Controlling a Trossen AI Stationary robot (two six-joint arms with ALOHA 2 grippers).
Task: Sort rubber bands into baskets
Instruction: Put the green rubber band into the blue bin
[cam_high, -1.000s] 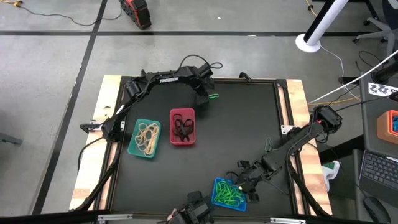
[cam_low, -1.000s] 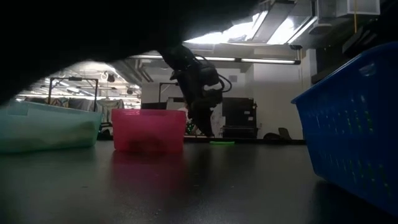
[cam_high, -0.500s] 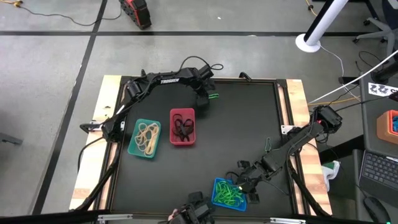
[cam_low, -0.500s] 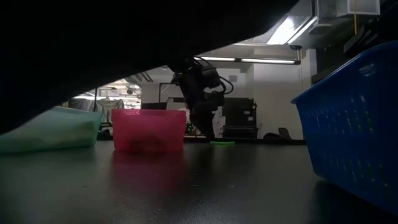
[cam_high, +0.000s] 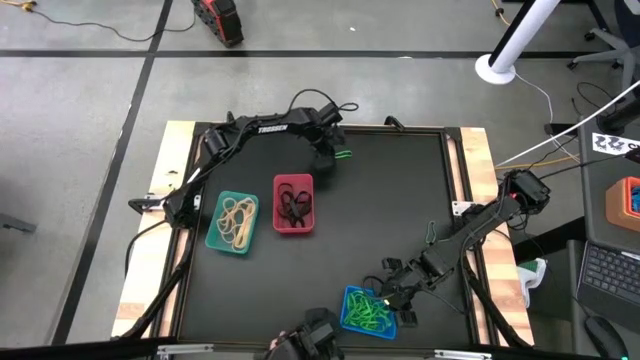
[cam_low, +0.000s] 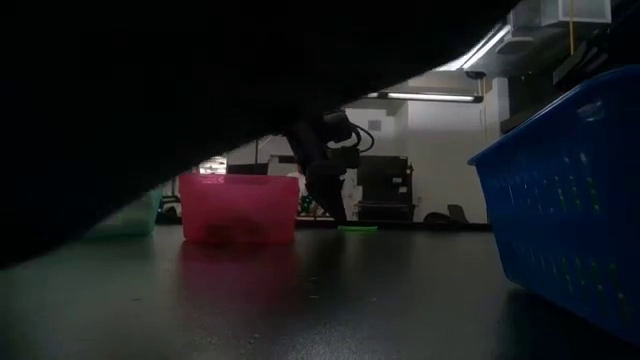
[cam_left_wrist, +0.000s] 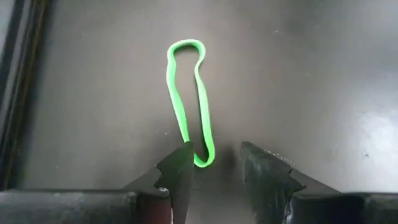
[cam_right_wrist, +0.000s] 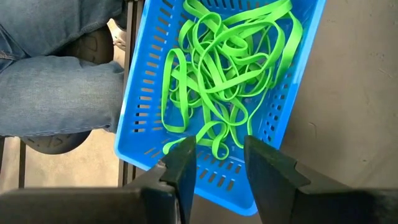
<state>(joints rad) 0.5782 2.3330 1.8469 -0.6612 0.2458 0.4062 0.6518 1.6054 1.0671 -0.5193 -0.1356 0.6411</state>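
Note:
One bright green rubber band lies flat on the black table, far of the red basket; it also shows in the high view. My left gripper is open just above the table, one finger on each side of the band's near end. It also shows in the low view. The red basket holds black bands, the teal basket tan bands, and the blue basket many green bands. My right gripper is open and empty over the blue basket's edge. My left gripper points down with its open fingers on either side of the green band's near end. One fingertip stands right beside the band. I cannot tell whether it touches. The band lies flat on the table.
A person's legs in jeans and a shoe show past the table's near edge, beside the blue basket. A large dark shape close to the low camera hides most of the teal basket there. The table's raised wooden rim borders the mat.
My left gripper has gone down a little toward the green band, which has stayed where it was. A dark shape has spread across the low view from the left and now hides most of the teal basket.

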